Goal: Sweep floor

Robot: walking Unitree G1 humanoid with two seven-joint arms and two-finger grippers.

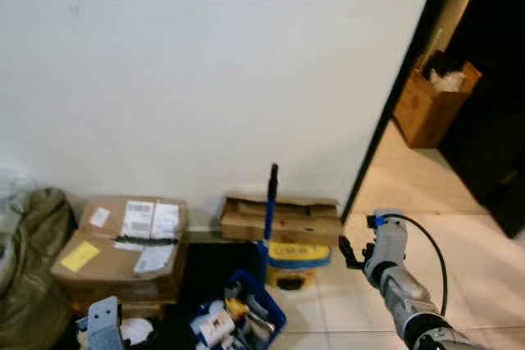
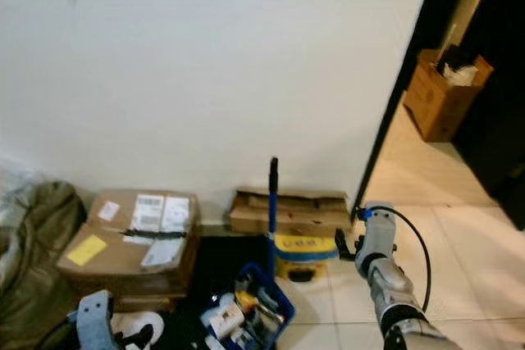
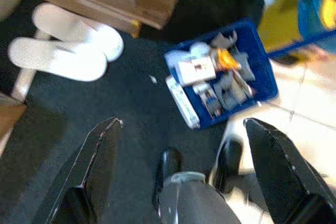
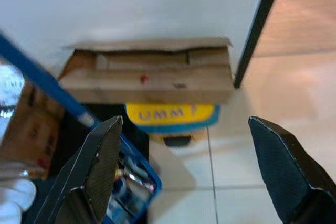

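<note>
A dustpan with a blue handle (image 1: 269,211) and black tip stands upright in front of the white wall. Behind it sits a yellow and blue box or bucket (image 1: 295,256), also seen as the yellow piece (image 4: 172,115) in the right wrist view. My right gripper (image 4: 184,121) is open and empty, held high over the tiles just right of the yellow piece, its fingers (image 1: 348,252) pointing toward it. My left gripper (image 3: 184,121) is open and empty, hanging above the black mat (image 3: 121,103) near the blue dustpan (image 3: 261,85).
A sealed cardboard box (image 1: 123,243) and a flattened carton (image 1: 279,215) lie along the wall. White slippers (image 3: 68,45) lie on the mat, with a green bag (image 1: 29,260) at far left. A black door frame (image 1: 394,96) opens onto tiled floor with another box (image 1: 431,104).
</note>
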